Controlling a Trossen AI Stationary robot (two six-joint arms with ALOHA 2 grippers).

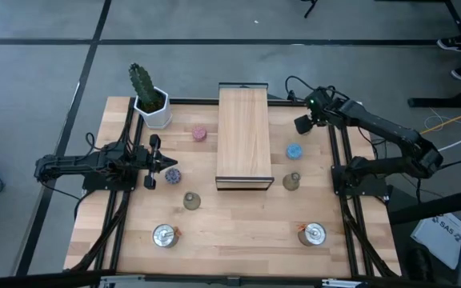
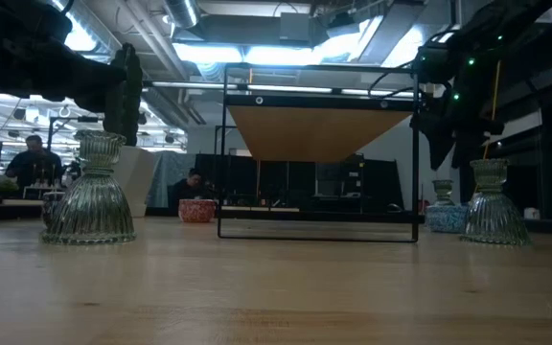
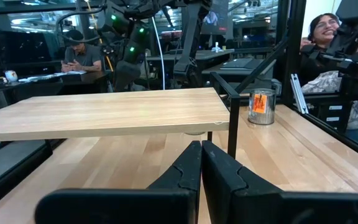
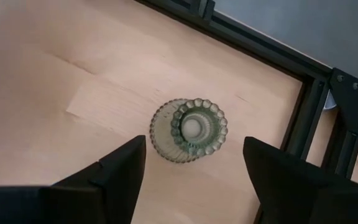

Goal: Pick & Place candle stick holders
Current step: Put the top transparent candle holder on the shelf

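Note:
My right gripper [image 1: 304, 124] hangs open over the table's far right corner. In its wrist view the gripper [image 4: 194, 144] is above an olive-green holder [image 4: 189, 129] that stands upright on the table, one finger on either side and clear of it. The arm hides this holder in the high view. My left gripper [image 1: 166, 162] is shut and empty [image 3: 201, 155], beside the purple holder [image 1: 173, 174]. Two more olive holders [image 1: 190, 200] [image 1: 292, 182], the pink [image 1: 199, 134] and blue [image 1: 294, 150] holders and two silver ones [image 1: 165, 235] [image 1: 312, 234] stand on the table.
A long light wooden board [image 1: 244, 136] sits raised on a black frame in the table's middle. A cactus in a white pot [image 1: 151, 102] stands at the far left. A black rail [image 4: 303, 124] runs close to the holder under my right gripper. People sit beyond the table.

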